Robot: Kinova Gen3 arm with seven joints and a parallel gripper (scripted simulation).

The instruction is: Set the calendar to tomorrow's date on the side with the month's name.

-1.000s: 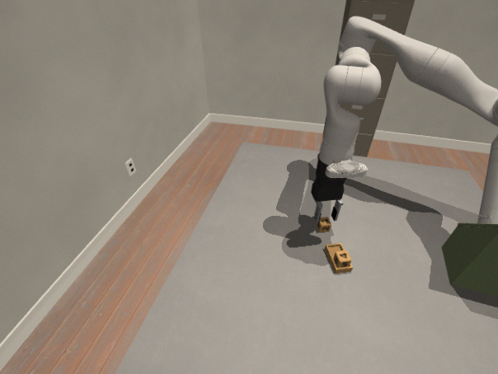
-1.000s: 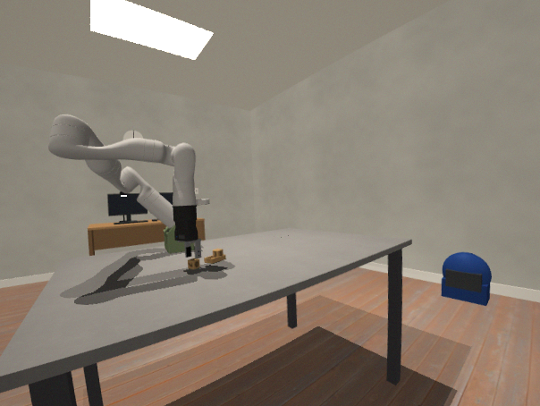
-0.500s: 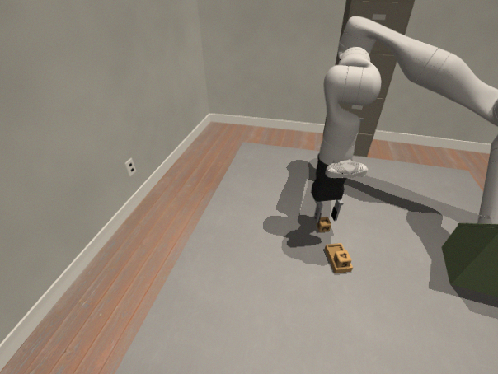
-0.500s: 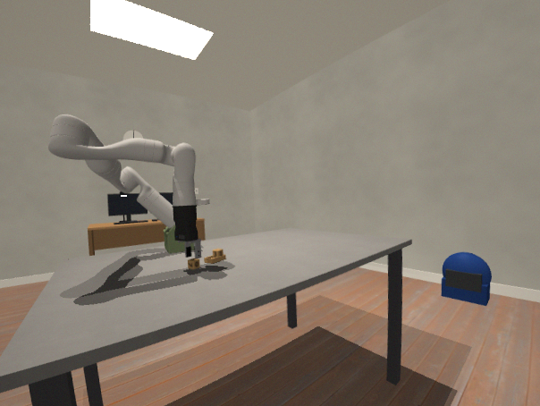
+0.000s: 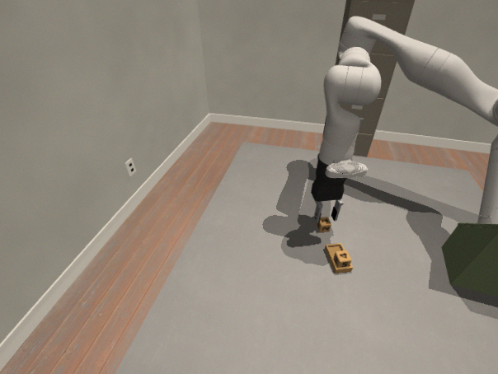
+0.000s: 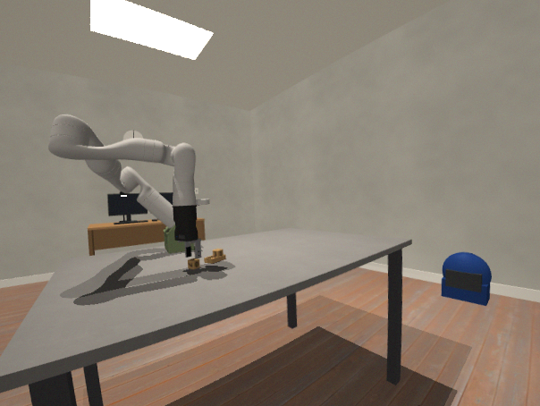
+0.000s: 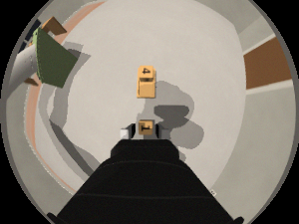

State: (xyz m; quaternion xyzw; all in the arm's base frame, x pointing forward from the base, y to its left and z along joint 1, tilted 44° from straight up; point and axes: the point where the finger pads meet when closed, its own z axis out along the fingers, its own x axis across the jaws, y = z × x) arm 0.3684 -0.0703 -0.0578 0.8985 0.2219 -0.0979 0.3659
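One cube is out of the tray, so you're mid-reset: judged from this, the step in hand is picking up or re-turning that loose cube. Nearest first: the gripper [image 5: 326, 218] [image 6: 193, 255] [image 7: 146, 128] points down with its fingers wide and nothing held. Loose cube [image 5: 325, 225] [image 6: 193, 264] [image 7: 146, 126] sits on the table [image 5: 247, 313] [image 6: 291, 259] [image 7: 199, 49], just below the fingertips, roughly between them in the wrist view. Its top carries a mark, maybe a 1; I wouldn't trust that read.

Next out: the tray [image 5: 331, 250] [image 6: 209, 260] [image 7: 147, 93] looks flat on the table, near the loose cube but apart from it. Second cube [image 5: 342, 259] [image 6: 217, 252] [image 7: 146, 74] stands at the tray's far end, 4 on top. The other end is free for the loose one.

Next move: confirm which digit has to face the month side, check you're centred, lower straight down, close on opposite faces. If the orientation's wrong, turn it before placing. Watch for a finger landing on a cube edge, and later for nudging the tray or the standing cube.

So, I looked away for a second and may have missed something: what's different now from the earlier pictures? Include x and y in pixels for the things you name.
Nothing has visibly changed. The open claw [image 5: 327, 213] [image 6: 193, 255] [image 7: 146, 128], the loose cube [image 5: 325, 225] [image 6: 193, 264] [image 7: 146, 127], the tray [image 5: 332, 251] [image 6: 208, 259] [image 7: 146, 90] and the cube in it all look as they were.
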